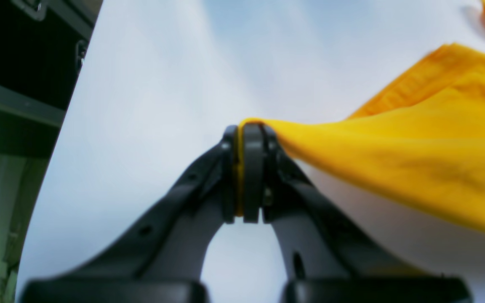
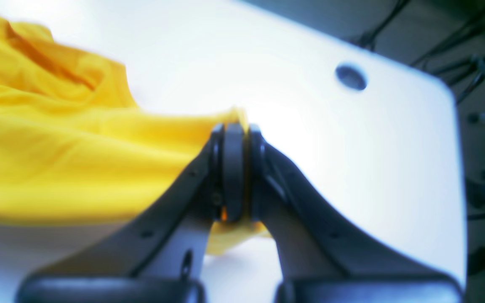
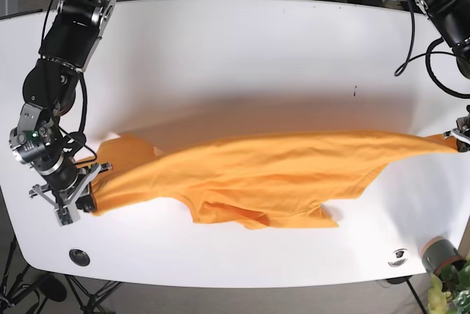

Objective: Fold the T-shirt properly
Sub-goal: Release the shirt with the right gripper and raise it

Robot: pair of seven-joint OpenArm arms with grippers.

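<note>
Pinching a yellow corner, the left gripper (image 1: 249, 126) is clamped on the T-shirt (image 1: 415, 160), which trails toward three o'clock. At the right wrist, the right gripper (image 2: 234, 126) grips cloth spreading toward nine o'clock. From the base view, the shirt stretches between both across the white table (image 3: 242, 57).

Two black-cased arms with looping black cables, dark curved fingers (image 1: 225, 176) with small round holes.

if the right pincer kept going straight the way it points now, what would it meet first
Judging by the right wrist view, nothing but bare white table lies ahead of the right pincer, which is shut on the yellow T-shirt. Farther on is the table's round hole, slightly off-line, though blur leaves depth unclear.
</note>
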